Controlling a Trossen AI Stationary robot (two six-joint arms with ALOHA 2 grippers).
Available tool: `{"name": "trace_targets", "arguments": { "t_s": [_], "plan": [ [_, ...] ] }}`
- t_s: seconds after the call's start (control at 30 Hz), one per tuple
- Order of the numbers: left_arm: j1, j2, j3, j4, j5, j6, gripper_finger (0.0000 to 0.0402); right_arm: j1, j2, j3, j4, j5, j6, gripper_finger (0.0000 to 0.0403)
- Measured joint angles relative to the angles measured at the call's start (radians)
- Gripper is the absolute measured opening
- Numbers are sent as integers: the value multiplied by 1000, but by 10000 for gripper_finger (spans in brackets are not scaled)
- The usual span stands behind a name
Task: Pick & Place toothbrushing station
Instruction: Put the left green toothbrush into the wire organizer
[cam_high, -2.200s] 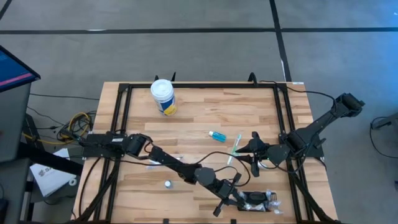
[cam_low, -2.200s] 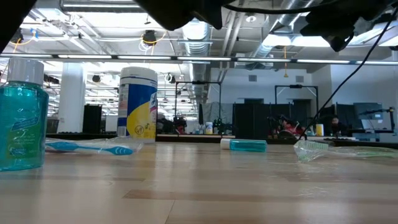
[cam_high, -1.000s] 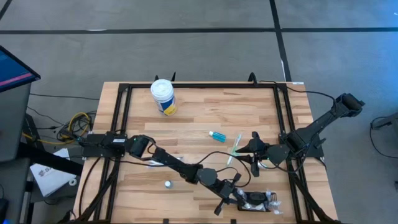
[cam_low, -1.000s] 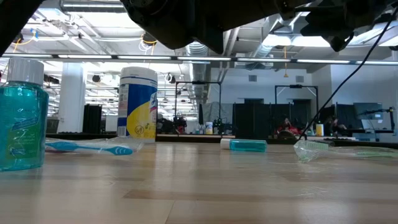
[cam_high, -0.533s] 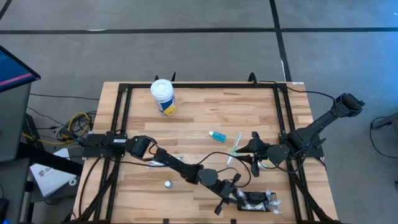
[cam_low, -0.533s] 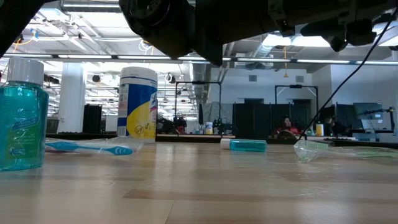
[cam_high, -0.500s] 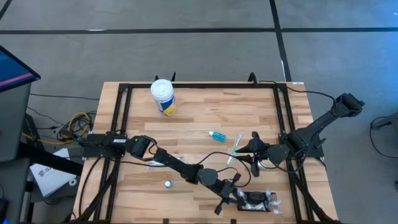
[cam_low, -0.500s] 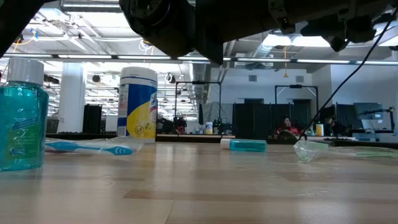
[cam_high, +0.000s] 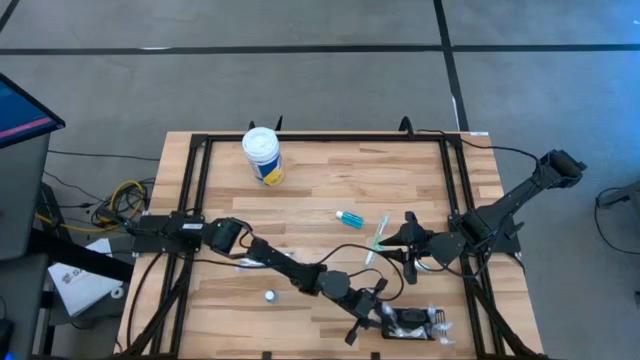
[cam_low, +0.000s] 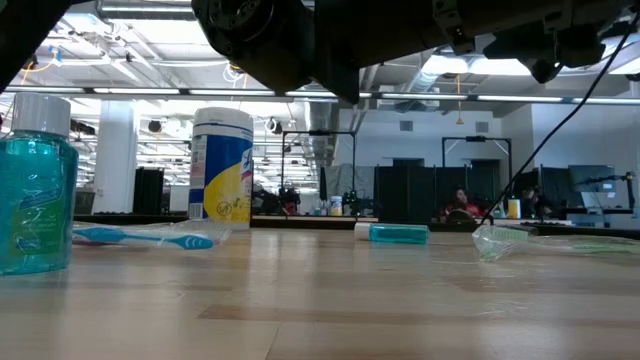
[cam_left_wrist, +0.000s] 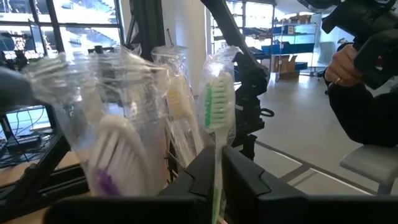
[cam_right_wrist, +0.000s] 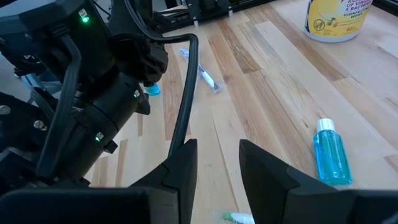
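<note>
Faintly, "DISINFECTING WIPES" on tub (cam_right_wrist: 339, 18)

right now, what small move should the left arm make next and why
Probably ease the left gripper slowly back from the toothbrushing station. The station lies at the table's front edge, and its wrapped toothbrushes crowd right against that gripper, so a quick pull could drag them. The right gripper waits mid-table, jaws open.

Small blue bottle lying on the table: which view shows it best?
The right wrist view: the small blue bottle is close, white cap and body clear. In the high view it is tiny; in the low view, side-on and far; the left wrist view misses it.
</note>
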Motion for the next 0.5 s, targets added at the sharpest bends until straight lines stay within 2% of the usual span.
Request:
{"name": "trace_targets", "arguments": {
  "t_s": [0.3, 0.5],
  "plan": [
    [3, 0, 0, -2, 0, 0, 104, 0, 0, 0, -1, 0, 0, 111],
    [12, 0, 0, -29, 0, -7, 134, 0, 0, 0, -1, 0, 0, 111]
  ]
}}
